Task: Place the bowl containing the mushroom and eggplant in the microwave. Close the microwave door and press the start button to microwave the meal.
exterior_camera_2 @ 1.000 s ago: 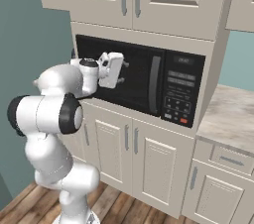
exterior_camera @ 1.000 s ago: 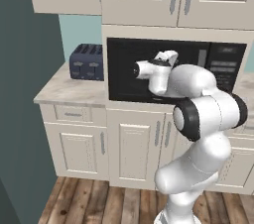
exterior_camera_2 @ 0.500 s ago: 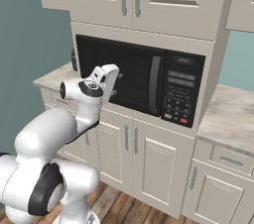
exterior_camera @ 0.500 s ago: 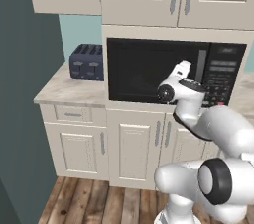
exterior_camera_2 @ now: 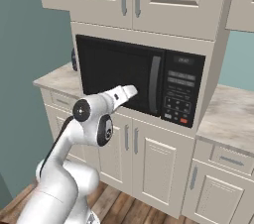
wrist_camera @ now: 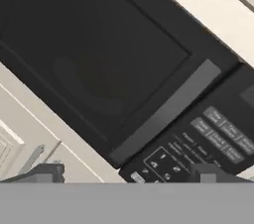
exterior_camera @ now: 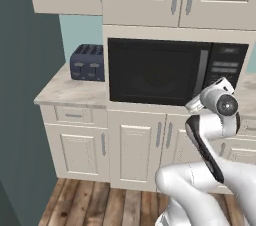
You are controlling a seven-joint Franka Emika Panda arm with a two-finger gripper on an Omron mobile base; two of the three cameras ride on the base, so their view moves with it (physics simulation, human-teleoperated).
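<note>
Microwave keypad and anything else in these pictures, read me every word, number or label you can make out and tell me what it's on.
No text can be read.
Keypad panel on the microwave: white marks on its buttons, too blurred to read.
Display above the buttons: faint marks, too small to read.
Toaster: no label visible.
</note>
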